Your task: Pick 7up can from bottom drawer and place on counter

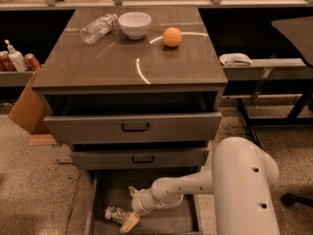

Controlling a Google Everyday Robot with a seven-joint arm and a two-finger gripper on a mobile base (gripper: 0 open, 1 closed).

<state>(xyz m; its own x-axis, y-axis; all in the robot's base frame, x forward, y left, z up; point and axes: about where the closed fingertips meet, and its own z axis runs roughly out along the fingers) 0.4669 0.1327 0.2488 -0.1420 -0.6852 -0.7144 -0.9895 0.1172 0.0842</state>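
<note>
The 7up can lies on its side on the floor of the open bottom drawer, at its front left. My gripper is low inside the drawer, just right of the can. It is open, with one pale finger above and one below the can's right end. The can rests on the drawer floor. The counter is the glossy dark top of the cabinet, with white glare streaks.
On the counter are a clear plastic bottle, a white bowl and an orange. The two upper drawers stand slightly open above my arm. A cardboard box is at the left and a black table at the right.
</note>
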